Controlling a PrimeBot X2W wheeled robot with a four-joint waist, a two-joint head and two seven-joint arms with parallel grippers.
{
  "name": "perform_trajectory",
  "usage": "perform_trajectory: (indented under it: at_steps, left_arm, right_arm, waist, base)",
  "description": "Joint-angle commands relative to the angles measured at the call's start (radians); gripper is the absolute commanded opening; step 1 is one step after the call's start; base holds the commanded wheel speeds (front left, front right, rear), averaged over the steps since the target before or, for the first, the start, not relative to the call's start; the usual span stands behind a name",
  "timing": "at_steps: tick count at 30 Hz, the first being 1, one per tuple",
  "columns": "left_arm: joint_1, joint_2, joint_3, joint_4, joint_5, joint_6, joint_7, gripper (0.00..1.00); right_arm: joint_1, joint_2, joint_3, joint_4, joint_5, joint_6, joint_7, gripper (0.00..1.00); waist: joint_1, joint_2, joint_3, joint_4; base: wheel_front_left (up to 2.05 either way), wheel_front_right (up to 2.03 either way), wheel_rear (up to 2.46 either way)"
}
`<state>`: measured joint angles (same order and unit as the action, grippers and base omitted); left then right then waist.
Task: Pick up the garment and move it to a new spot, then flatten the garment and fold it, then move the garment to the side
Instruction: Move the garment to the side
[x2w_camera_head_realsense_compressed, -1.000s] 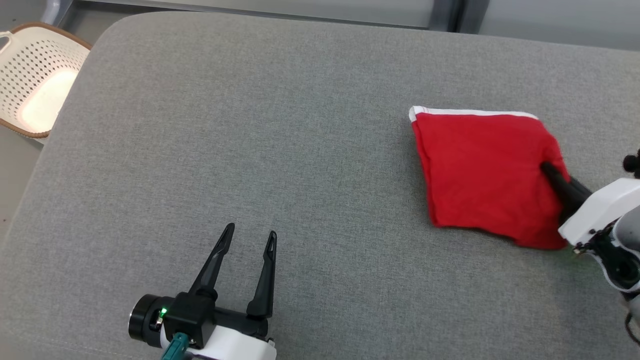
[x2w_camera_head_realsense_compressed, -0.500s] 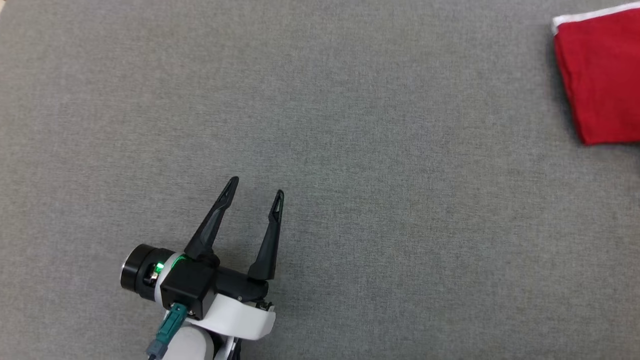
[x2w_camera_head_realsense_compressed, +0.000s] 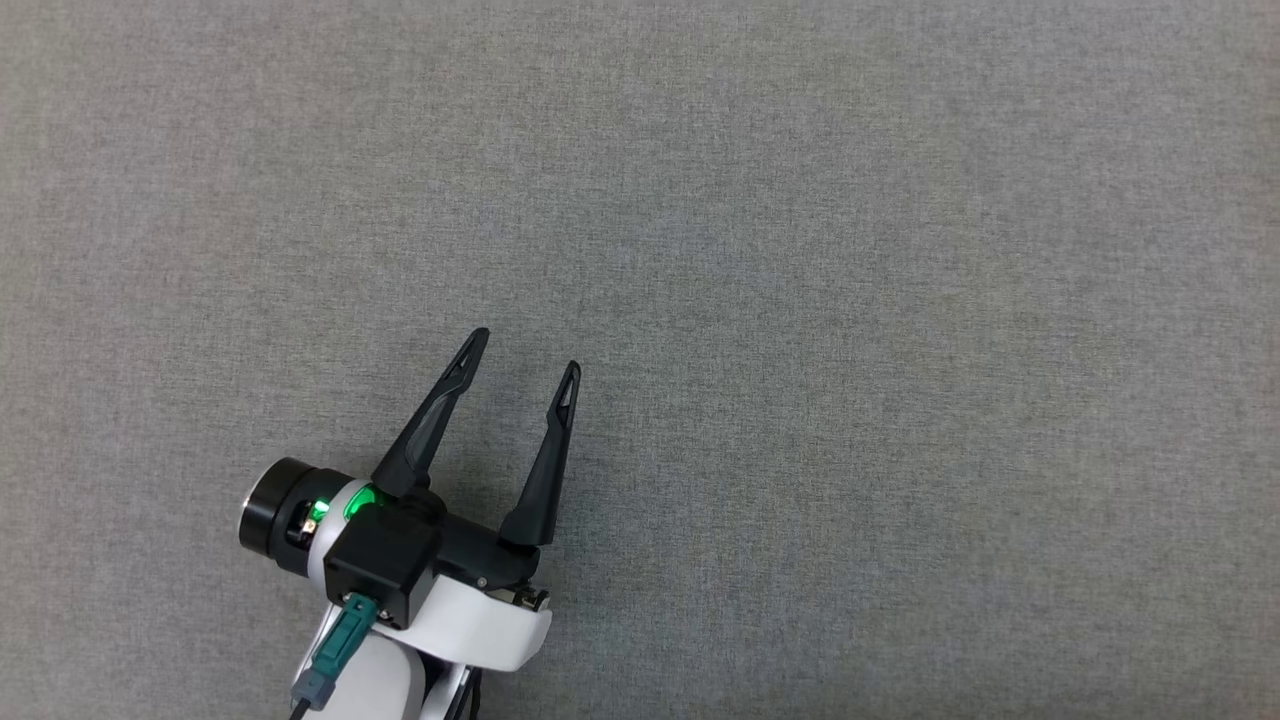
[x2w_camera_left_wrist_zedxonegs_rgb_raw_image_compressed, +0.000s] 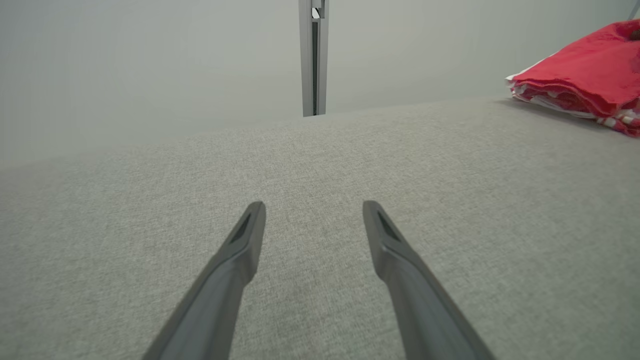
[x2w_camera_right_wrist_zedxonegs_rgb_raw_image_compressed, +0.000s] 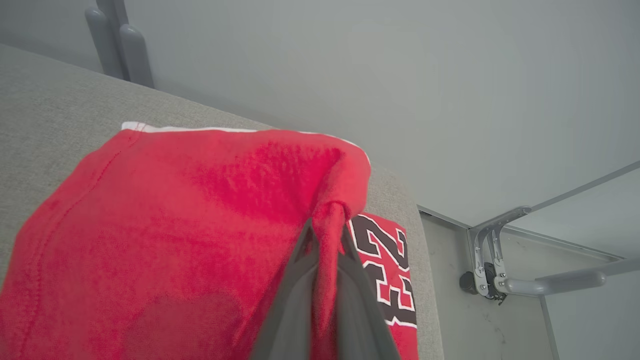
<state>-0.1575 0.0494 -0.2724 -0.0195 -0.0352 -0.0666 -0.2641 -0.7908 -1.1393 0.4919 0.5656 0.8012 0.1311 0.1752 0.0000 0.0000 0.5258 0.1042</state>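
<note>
Head view looks straight down on a grey, fabric-covered tabletop (x2w_camera_head_realsense_compressed: 850, 300). At the near left sits the left gripper (x2w_camera_head_realsense_compressed: 526, 352), its two dark fingers spread wide with nothing between them, tips pointing toward the far side. A green light (x2w_camera_head_realsense_compressed: 360, 500) glows on the wrist behind the fingers, and a teal plug (x2w_camera_head_realsense_compressed: 345, 625) sits in the back of the black housing.

Left wrist view, looking low along the same fingers, shows the left gripper (x2w_camera_left_wrist_zedxonegs_rgb_raw_image_compressed: 313, 205) wide apart and empty over bare grey tabletop (x2w_camera_left_wrist_zedxonegs_rgb_raw_image_compressed: 350, 160). Whether the fingers touch the surface cannot be told. Well apart from them, at the far right, the red garment (x2w_camera_left_wrist_zedxonegs_rgb_raw_image_compressed: 585, 75) lies on the tabletop as a folded stack, with white trim showing along its layered edge. Beyond the far edge rises a pale wall, with a grey metal post (x2w_camera_left_wrist_zedxonegs_rgb_raw_image_compressed: 313, 55) upright against it.

Right wrist view shows the right gripper (x2w_camera_right_wrist_zedxonegs_rgb_raw_image_compressed: 327, 232) closed tight on a ridge of the garment (x2w_camera_right_wrist_zedxonegs_rgb_raw_image_compressed: 175, 210). The red cloth is pinched between the two fingers and drawn up into a small peak at their tips. The rest spreads to the left across the tabletop (x2w_camera_right_wrist_zedxonegs_rgb_raw_image_compressed: 45, 95), with a white edge along its far side. Just right of the fingers a lower layer shows black numerals (x2w_camera_right_wrist_zedxonegs_rgb_raw_image_compressed: 382, 270) outlined in white. This part lies near the tabletop's right edge. Beyond that edge is a pale floor with a grey metal bracket (x2w_camera_right_wrist_zedxonegs_rgb_raw_image_compressed: 492, 250).
</note>
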Motion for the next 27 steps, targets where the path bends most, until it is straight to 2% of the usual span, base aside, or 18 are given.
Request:
perform_trajectory:
  at_steps: [1, 3, 4, 5, 9, 12, 14, 18, 19, 23, 27]
  left_arm:
    - [-0.023, 0.003, 0.005, 0.002, 0.006, -0.007, 0.0, 1.0]
    - [-0.023, 0.003, 0.002, 0.006, 0.005, -0.011, 0.0, 1.0]
    - [-0.022, 0.003, -0.001, 0.009, 0.003, -0.013, 0.0, 1.0]
    - [-0.024, 0.003, -0.002, 0.011, -0.001, -0.016, 0.0, 1.0]
    - [-0.026, 0.003, -0.011, 0.034, -0.015, -0.028, 0.0, 1.0]
    - [-0.021, 0.003, -0.011, 0.045, -0.027, -0.026, 0.0, 1.0]
    - [-0.015, 0.003, -0.008, 0.051, -0.041, -0.019, 0.0, 1.0]
    - [0.006, 0.004, 0.006, 0.064, -0.083, 0.01, 0.0, 1.0]
    - [0.006, 0.004, 0.006, 0.064, -0.083, 0.01, 0.0, 1.0]
    - [0.036, 0.003, 0.029, 0.074, -0.127, 0.058, 0.0, 1.0]
    - [0.085, 0.003, 0.058, 0.088, -0.159, 0.1, 0.0, 1.0]
  right_arm:
    - [-0.024, 0.003, -0.016, 0.011, -0.044, -0.001, 0.002, 0.0]
    - [-0.034, 0.012, -0.033, 0.035, -0.084, -0.001, 0.01, 0.0]
    - [-0.04, 0.019, -0.045, 0.053, -0.105, -0.001, 0.02, 0.1]
    - [-0.045, 0.028, -0.058, 0.071, -0.121, -0.001, 0.028, 1.0]
    - [-0.064, 0.055, -0.111, 0.143, -0.227, -0.002, 0.044, 1.0]
    - [-0.09, 0.081, -0.157, 0.178, -0.378, -0.002, 0.005, 1.0]
    - [-0.102, 0.123, -0.191, 0.175, -0.497, -0.002, -0.038, 1.0]
    - [-0.052, 0.311, -0.274, 0.131, -0.611, -0.002, -0.191, 1.0]
    - [-0.052, 0.311, -0.274, 0.131, -0.611, -0.002, -0.191, 1.0]
    - [0.061, 0.562, -0.314, 0.104, -0.544, -0.002, -0.369, 1.0]
    - [0.196, 0.732, -0.312, 0.095, -0.525, -0.002, -0.435, 1.0]
  waist:
    - [0.0, 0.0, 0.007, 0.002]
    - [0.0, 0.0, 0.01, 0.006]
    - [0.0, 0.0, 0.011, 0.008]
    - [0.0, 0.0, 0.011, 0.01]
    - [0.0, 0.0, 0.001, 0.016]
    - [0.0, 0.0, -0.018, 0.015]
    - [0.0, 0.0, -0.039, 0.012]
    - [0.0, 0.0, -0.105, 0.001]
    - [0.0, 0.0, -0.105, 0.001]
    - [0.0, 0.0, -0.197, -0.008]
    - [0.0, 0.0, -0.297, -0.009]
  base:
    - [0.0, 0.0, 0.0]
    - [0.0, 0.0, 0.0]
    - [0.0, 0.0, 0.0]
    - [0.0, 0.0, 0.0]
    - [0.0, 0.0, 0.0]
    - [0.0, 0.0, 0.0]
    - [0.0, 0.0, 0.0]
    - [0.0, 0.0, 0.0]
    - [0.0, 0.0, 0.0]
    - [0.0, 0.0, 0.0]
    - [0.0, 0.0, 0.0]
